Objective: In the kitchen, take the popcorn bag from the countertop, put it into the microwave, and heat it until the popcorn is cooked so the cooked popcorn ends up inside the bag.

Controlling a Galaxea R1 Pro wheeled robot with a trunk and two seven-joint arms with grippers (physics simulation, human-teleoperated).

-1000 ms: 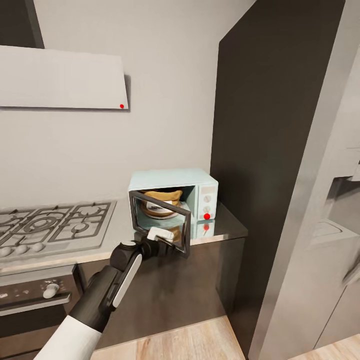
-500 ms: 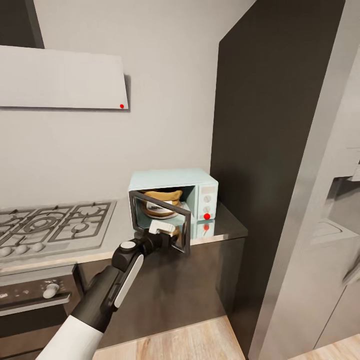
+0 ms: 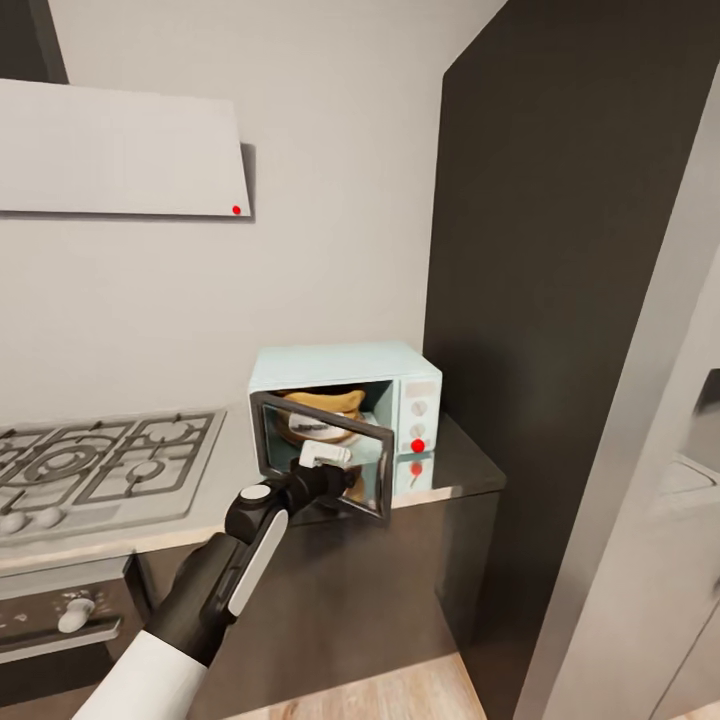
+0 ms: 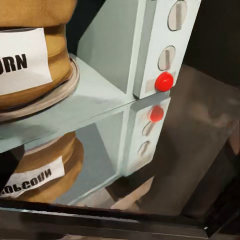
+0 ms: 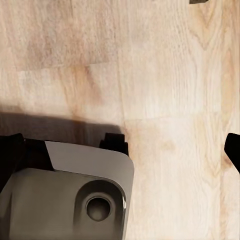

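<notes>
The pale blue microwave (image 3: pixel 345 370) stands on the grey countertop (image 3: pixel 465 470) beside a tall dark cabinet. Its dark glass door (image 3: pixel 372 478) is part way open, swung out toward me. The tan popcorn bag (image 3: pixel 322 404) sits inside on the turntable, and the left wrist view shows the popcorn bag (image 4: pixel 30 70) with its white label, plus the red dot (image 4: pixel 164 81) on the control panel. My left gripper (image 3: pixel 325 457) rests against the outer face of the door, its fingers too bunched to read. My right gripper (image 5: pixel 121 152) hangs over the wood floor with its dark fingertips far apart.
A gas hob (image 3: pixel 100 465) lies left of the microwave, with a built-in oven (image 3: pixel 70 610) under it and a pale hood (image 3: pixel 120 150) above. The dark cabinet (image 3: pixel 570 250) and a steel fridge (image 3: pixel 650 520) close off the right. My base (image 5: pixel 65 195) shows below the right arm.
The whole view has shifted a little, so the camera moved. My left gripper has crept up and forward against the microwave door. The bag inside has stayed put.
</notes>
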